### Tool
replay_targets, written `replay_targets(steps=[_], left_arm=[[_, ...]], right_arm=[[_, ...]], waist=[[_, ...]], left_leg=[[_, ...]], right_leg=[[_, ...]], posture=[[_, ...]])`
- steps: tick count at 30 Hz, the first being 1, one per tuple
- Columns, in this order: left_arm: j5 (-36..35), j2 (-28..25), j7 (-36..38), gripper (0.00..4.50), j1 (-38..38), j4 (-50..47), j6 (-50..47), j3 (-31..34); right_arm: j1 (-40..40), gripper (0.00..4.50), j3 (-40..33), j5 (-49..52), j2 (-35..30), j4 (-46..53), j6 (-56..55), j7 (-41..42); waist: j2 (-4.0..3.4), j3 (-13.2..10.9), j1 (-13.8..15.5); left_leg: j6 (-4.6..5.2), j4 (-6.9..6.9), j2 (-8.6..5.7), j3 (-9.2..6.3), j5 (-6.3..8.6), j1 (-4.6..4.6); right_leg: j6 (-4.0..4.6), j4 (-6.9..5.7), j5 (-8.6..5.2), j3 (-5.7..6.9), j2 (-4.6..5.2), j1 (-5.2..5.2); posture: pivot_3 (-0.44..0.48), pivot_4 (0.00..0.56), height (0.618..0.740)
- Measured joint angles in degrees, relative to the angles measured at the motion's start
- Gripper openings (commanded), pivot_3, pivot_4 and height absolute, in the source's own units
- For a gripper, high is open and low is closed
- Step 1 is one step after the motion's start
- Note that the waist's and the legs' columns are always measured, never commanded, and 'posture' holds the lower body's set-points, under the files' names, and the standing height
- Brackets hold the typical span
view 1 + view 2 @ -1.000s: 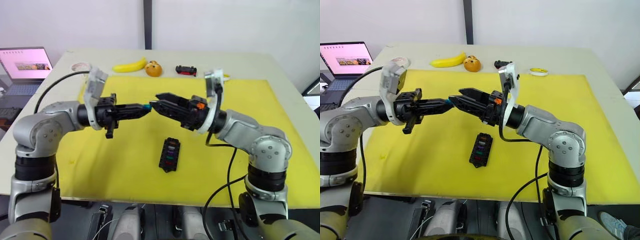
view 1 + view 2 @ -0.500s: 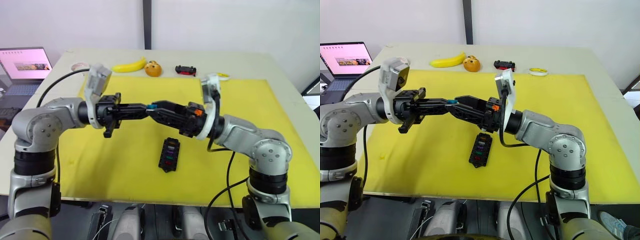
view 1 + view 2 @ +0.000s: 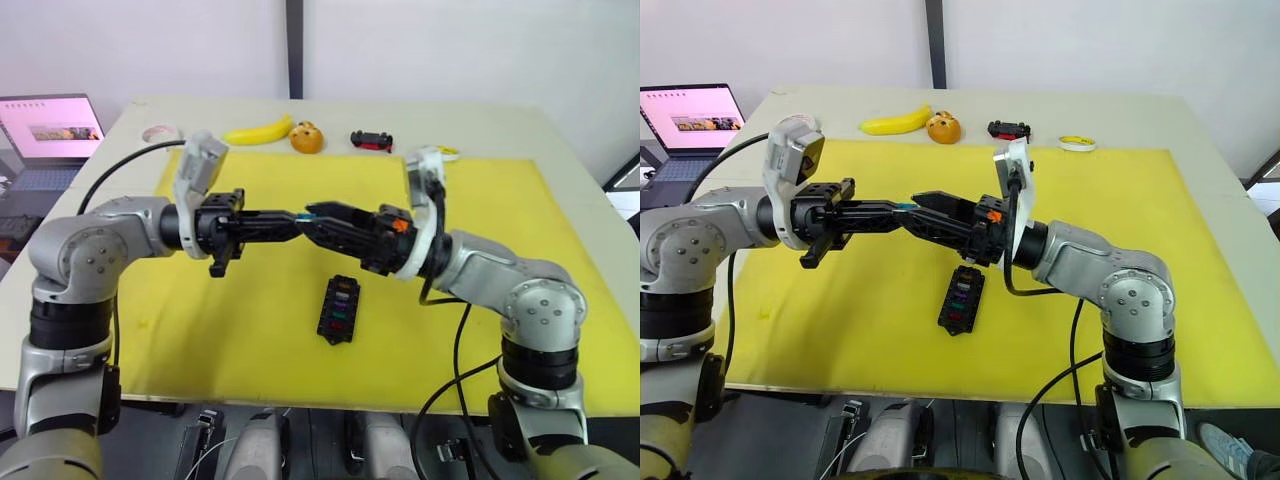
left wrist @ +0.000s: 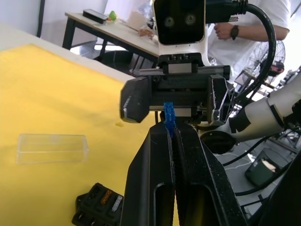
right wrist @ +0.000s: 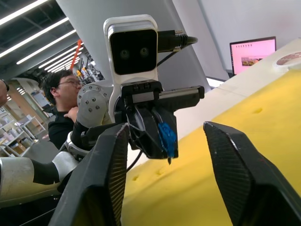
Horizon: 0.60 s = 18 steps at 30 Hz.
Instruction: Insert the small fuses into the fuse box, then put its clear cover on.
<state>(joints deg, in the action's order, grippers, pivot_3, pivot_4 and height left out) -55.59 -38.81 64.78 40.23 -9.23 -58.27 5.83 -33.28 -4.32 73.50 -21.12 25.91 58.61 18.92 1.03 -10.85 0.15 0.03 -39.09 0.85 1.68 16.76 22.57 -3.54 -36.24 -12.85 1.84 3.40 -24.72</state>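
Hovering above the yellow mat (image 3: 250, 330), the left tool (image 3: 297, 217) and right tool (image 3: 306, 214) meet tip to tip in the left eye view, over the mat's middle. The left tool pinches a teal fuse (image 3: 302, 213); the right tool's fingers are spread around it. The fuse box (image 3: 339, 309) lies flat at 5 o'clock of that meeting point, well apart from every mat edge, with bare mat on all sides. A banana (image 3: 258, 131), an orange toy (image 3: 307, 137) and a toy car (image 3: 371, 140) sit on the table (image 3: 520, 125) beyond the mat's far edge.

In the left wrist view the fingers (image 4: 157, 188) are pressed on the fuse, and the clear cover (image 4: 51, 149) lies on the mat near the fuse box.

In the right wrist view the spread fingers (image 5: 106, 179) flank the fuse.
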Motion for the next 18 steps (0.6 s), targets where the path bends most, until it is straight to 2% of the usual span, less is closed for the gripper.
replay_targets(steps=[2,3,17,18], left_arm=[[0.0,-0.1,0.0,0.0,0.0,0.2,0.2,0.1],[-0.1,-0.3,0.2,0.0,0.0,0.3,0.2,0.1],[0.0,-0.8,1.5,0.0,-0.3,0.3,0.3,0.0],[0.0,-0.9,1.5,0.0,-0.3,0.3,0.3,0.0]], right_arm=[[0.5,0.4,0.1,0.1,-0.2,0.3,-0.1,0.1],[0.7,0.23,0.1,0.4,-0.4,0.4,-0.2,0.2],[0.7,0.23,0.6,1.8,-0.8,0.6,-0.4,-0.4],[0.7,0.73,0.5,2.1,-0.9,0.6,-0.4,-0.4]], waist=[[0.0,0.0,0.0],[0.0,0.0,0.0],[0.0,0.0,0.0],[0.0,0.0,0.0]], left_leg=[[0.0,0.0,0.0,0.0,0.0,0.0],[0.0,0.0,0.0,0.0,0.0,0.0],[0.0,0.0,0.0,0.0,0.0,0.0],[0.0,0.0,0.0,0.0,0.0,0.0]], right_leg=[[0.0,0.0,0.0,0.0,0.0,0.0],[0.0,0.0,0.0,0.0,0.0,0.0],[0.0,0.01,0.0,0.0,0.0,0.0],[0.0,0.01,0.0,0.0,0.0,0.0]], posture=[[0.0,0.15,0.737],[0.0,0.15,0.737],[0.0,0.15,0.737],[0.0,0.15,0.737]])
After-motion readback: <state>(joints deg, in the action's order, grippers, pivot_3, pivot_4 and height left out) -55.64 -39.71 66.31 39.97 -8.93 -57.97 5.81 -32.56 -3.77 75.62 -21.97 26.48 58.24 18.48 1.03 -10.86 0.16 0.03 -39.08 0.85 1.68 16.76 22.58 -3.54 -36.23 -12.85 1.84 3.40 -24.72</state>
